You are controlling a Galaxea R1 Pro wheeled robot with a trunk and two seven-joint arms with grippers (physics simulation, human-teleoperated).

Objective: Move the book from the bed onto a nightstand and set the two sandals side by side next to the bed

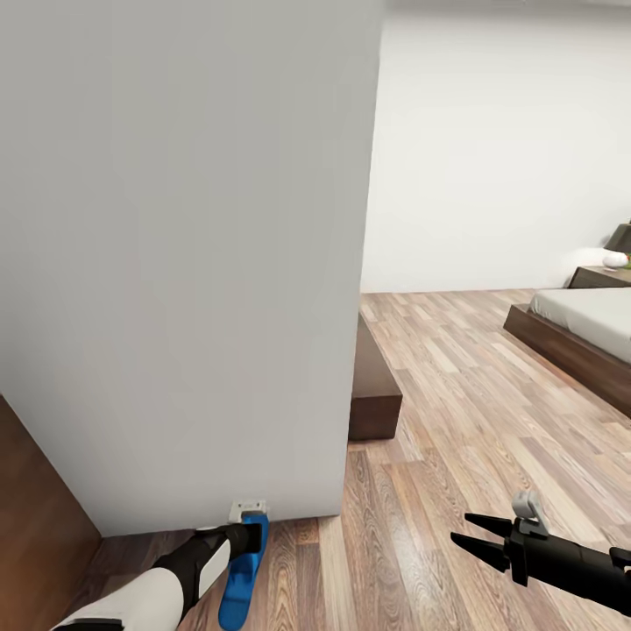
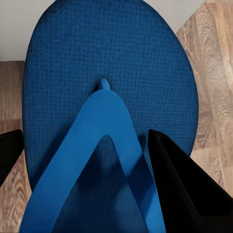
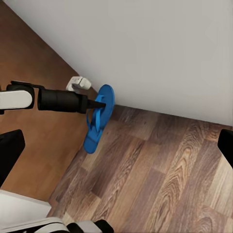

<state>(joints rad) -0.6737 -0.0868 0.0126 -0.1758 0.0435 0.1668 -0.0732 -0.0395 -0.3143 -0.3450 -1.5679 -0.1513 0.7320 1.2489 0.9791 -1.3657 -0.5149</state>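
My left gripper clamps its fingers on one blue sandal, lifted off the floor by the wall corner — sandal step. My right gripper is spread, empty. Next: carry it to the bed.

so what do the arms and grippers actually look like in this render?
Both arms are matte black at the forearm and wrist. The left arm has a glossy white shell further up, plus a small white-grey block at the wrist. The right gripper has two thin, pointed black fingers and a small grey-white knob on top. The left gripper tapers to black fingers too. No cables or markings visible.
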